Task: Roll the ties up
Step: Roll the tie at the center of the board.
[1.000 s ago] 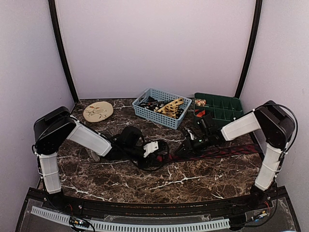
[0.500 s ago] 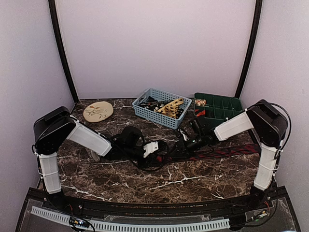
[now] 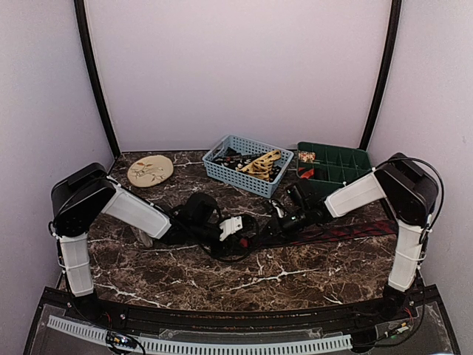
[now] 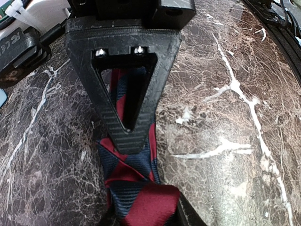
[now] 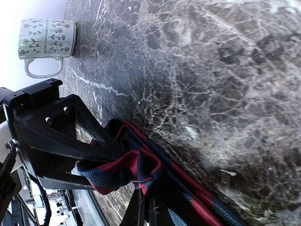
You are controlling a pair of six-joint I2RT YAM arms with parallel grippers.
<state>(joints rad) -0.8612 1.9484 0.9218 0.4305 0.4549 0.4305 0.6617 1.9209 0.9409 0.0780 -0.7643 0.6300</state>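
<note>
A dark navy tie (image 3: 340, 231) with red diagonal stripes lies across the marble table, running right from the middle. Its left end is folded over (image 4: 141, 197) (image 5: 136, 165). My left gripper (image 3: 238, 228) (image 4: 150, 183) is part open at that folded end, one black triangular finger (image 4: 127, 113) lying on top of the fabric. My right gripper (image 3: 275, 224) (image 5: 148, 200) sits just right of the left one, its fingers (image 5: 140, 212) close together and shut on the tie's fold.
A blue basket (image 3: 222, 176) with several more ties stands at the back centre, and a green compartment tray (image 3: 347, 159) to its right. A round tan patterned disc (image 3: 150, 170) lies back left. A white flower-print mug (image 5: 44, 40) shows in the right wrist view.
My right gripper has slid left along the tie towards the left gripper and closed on the fold. The left arm has stayed put.
</note>
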